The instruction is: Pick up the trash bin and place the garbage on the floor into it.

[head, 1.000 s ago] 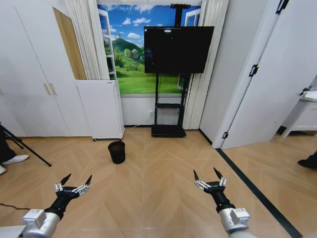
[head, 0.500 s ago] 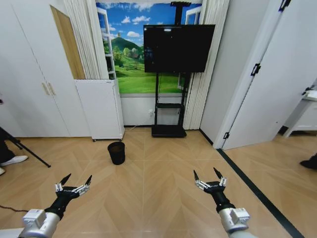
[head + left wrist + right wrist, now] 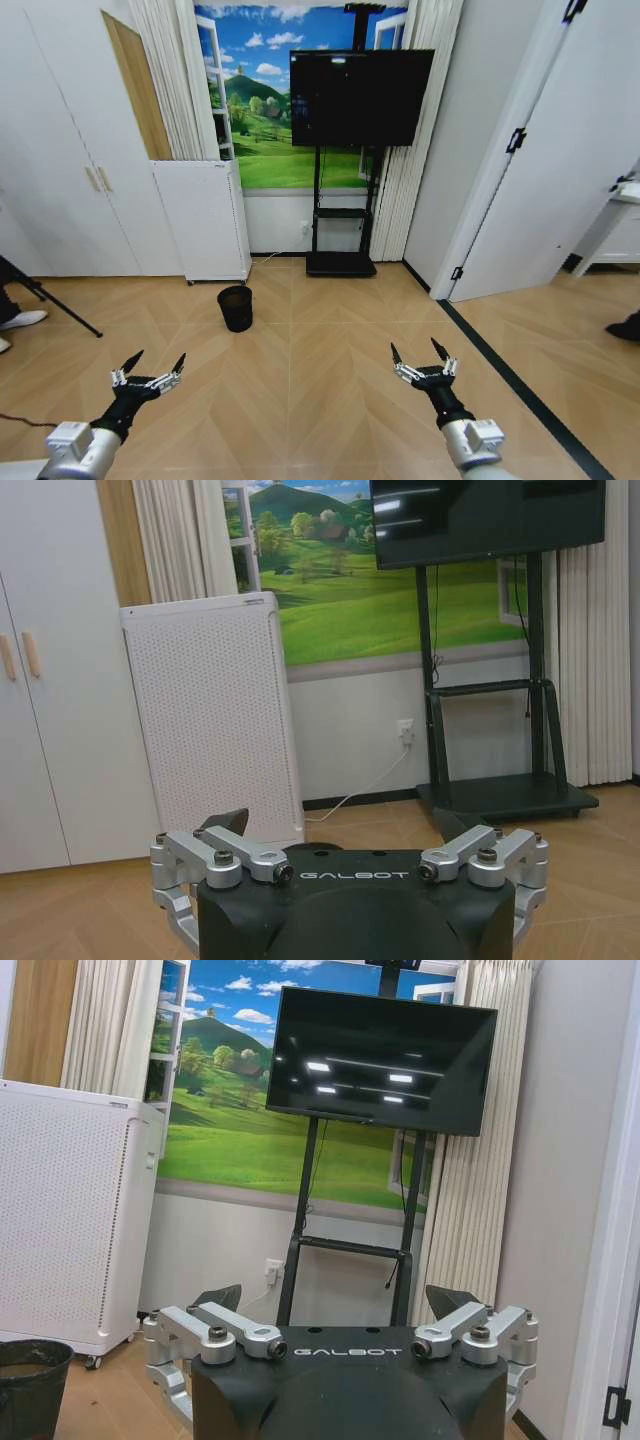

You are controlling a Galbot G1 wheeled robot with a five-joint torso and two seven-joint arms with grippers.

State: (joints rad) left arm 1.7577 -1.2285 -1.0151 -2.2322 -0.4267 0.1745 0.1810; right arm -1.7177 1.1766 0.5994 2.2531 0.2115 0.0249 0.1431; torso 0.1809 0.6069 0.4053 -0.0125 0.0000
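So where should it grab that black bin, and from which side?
Probably the top rim of the bin, coming down from above. It stands upright on the floor with its mouth open and its near side unblocked, so one jaw could slip inside and one outside. The left gripper and right gripper hang open, well short of it.

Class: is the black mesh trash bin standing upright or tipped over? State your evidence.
Upright. The trash bin stands on the floor with its round open rim facing up, in front of the white appliance.
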